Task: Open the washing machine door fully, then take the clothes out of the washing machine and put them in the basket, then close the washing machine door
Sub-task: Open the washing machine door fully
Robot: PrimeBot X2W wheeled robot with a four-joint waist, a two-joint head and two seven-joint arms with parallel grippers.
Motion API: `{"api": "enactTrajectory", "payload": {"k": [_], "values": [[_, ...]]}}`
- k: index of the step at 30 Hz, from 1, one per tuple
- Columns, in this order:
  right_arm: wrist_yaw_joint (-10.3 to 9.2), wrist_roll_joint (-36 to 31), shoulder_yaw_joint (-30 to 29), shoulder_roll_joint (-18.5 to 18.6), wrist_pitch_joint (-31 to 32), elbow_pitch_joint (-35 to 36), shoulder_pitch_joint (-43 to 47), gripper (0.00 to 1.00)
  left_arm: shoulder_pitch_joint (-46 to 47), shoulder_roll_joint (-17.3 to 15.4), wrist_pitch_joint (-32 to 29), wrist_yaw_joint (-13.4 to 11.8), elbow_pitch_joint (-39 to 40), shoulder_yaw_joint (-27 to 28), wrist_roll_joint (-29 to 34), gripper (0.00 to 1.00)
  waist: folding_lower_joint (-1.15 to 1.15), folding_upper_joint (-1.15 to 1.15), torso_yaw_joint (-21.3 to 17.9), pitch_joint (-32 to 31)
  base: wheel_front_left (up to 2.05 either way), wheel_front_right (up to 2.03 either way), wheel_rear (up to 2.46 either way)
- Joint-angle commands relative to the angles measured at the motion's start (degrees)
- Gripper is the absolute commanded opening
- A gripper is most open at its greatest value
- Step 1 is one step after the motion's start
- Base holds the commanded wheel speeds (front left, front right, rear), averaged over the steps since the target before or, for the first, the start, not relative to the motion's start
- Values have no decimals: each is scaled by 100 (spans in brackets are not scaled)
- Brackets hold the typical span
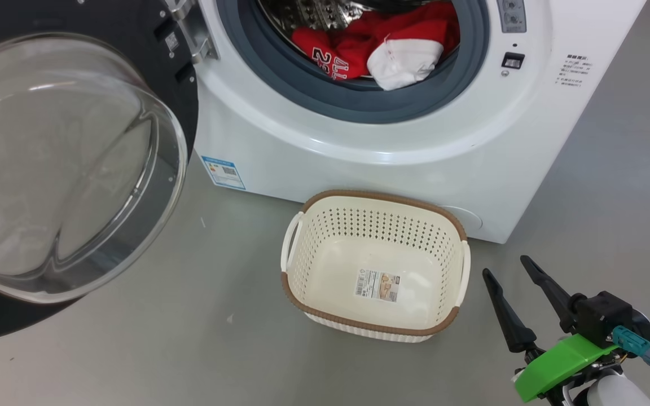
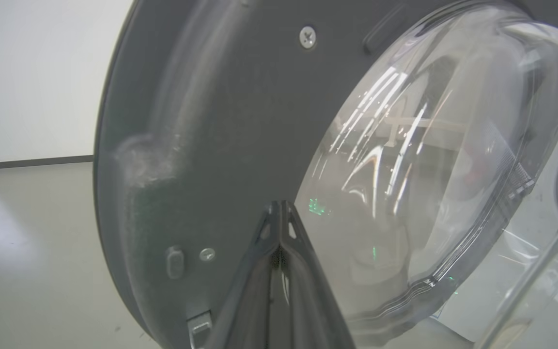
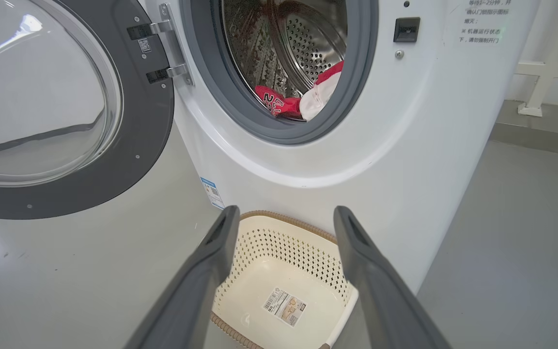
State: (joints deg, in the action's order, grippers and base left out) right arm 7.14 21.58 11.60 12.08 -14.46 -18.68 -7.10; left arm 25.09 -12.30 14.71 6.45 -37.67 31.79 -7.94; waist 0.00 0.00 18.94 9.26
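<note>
Holding our left gripper (image 2: 279, 206) pinched shut on nothing, we have its tips right up against the dark inner face of the door (image 2: 221, 121). The glass bowl bulges just to their right. We cannot tell whether the tips actually touch the door.

Our right gripper (image 1: 504, 266) is spread wide and empty. The basket (image 1: 381, 196) sits just ahead of and below its fingers, with the washer (image 1: 359, 158) close behind it. The clothes (image 1: 370, 45) lie at the drum mouth, well ahead of and above those fingers, with a white-lined piece resting on the grey ring.

The door looks swung well out, so we judge the opening step is nearly finished and the reach for the clothes comes next.

Several things could go wrong from here:
- **Slip:** our closed left tips could skid off the smooth plastic onto the curved glass.
- **Swing-back:** if the door is short of full travel, it could swing back toward the drum once we pull the left gripper away, crossing the right arm's path.
- **Basket:** it stands between the right fingers and the drum, so a low reach could clip its rim and shove it aside.
- **Clothes:** a shallow pinch may catch only one layer, letting the clothes snag on the ring or drop short of the basket.
</note>
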Motion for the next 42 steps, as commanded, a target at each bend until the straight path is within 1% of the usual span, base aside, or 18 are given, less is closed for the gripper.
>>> {"api": "enactTrajectory", "payload": {"k": [1, 3, 9, 11, 13, 14, 15, 17, 19, 20, 21, 22, 23, 24, 32, 42], "values": [[35, 51, 67, 26, -54, 122, 47, 100, -142, -204, 29, 43, 249, 109, 43, 0, 0, 0, -1, -53, 0, 0, 0], [35, 59, 47, 20, -54, 125, 70, 100, -262, -93, 29, 65, 400, 63, 25, 0, 0, 0, -11, -105, 0, 0, 0], [35, 72, -73, -9, -54, 159, 187, 100, -826, 384, 29, 99, 1074, -329, -32, 0, 0, 0, -90, -231, 0, 0, 0], [35, 72, -123, -21, -54, 175, 222, 100, -996, 494, 29, 100, 1264, -510, -102, 16, 0, 0, -126, -250, 0, 0, 0], [35, 72, -154, -25, -54, 187, 248, 100, -1152, 563, 29, 101, 1408, -686, -204, 27, 0, 0, -173, -262, 0, 0, 0], [35, 70, -165, -27, -54, 194, 257, 100, -1229, 586, 29, 101, 1464, -775, -239, 34, 0, 0, -202, -270, 0, 0, 0], [35, 68, -179, -31, -54, 201, 267, 100, -1303, 601, 29, 102, 1528, -857, -264, 38, 0, 0, -233, -280, 0, 0, 0], [35, 68, -202, -36, -54, 209, 278, 100, -1369, 622, 29, 102, 1574, -947, -320, 40, 0, 0, -263, -286, 0, 0, 0], [35, 69, -231, -42, -54, 221, 295, 100, -1498, 628, 29, 102, 1669, -1095, -374, 48, 0, 0, -333, -305, 0, 0, 0], [35, 71, -254, -46, -54, 228, 302, 100, -1549, 634, 29, 102, 1712, -1172, -420, 59, 0, 0, -368, -313, 0, 0, 0], [35, 75, -270, -49, -54, 233, 310, 100, -1604, 632, 29, 102, 1746, -1262, -453, 76, 0, 0, -404, -322, 0, 0, 0], [35, 79, -285, -54, -54, 239, 321, 100, -1650, 628, 29, 102, 1791, -1320, -466, 88, 0, 0, -439, -328, 0, 0, 0], [35, 77, -306, -63, -54, 247, 334, 100, -1693, 632, 29, 102, 1832, -1388, -488, 97, 0, 0, -475, -342, 0, 0, 0], [35, 76, -324, -71, -54, 253, 352, 100, -1739, 635, 29, 102, 1875, -1455, -502, 100, 0, 0, -513, -359, 0, 0, 0], [35, 80, -499, -110, -54, 308, 439, 100, -1985, 662, 29, 103, 2207, -1799, -617, 100, 0, 0, -816, -381, 0, 0, 0], [35, 103, -614, -136, -54, 342, 529, 100, -2196, 728, 29, 103, 2419, -2141, -712, 100, 0, 0, -1197, -429, 0, 0, 0]]}}
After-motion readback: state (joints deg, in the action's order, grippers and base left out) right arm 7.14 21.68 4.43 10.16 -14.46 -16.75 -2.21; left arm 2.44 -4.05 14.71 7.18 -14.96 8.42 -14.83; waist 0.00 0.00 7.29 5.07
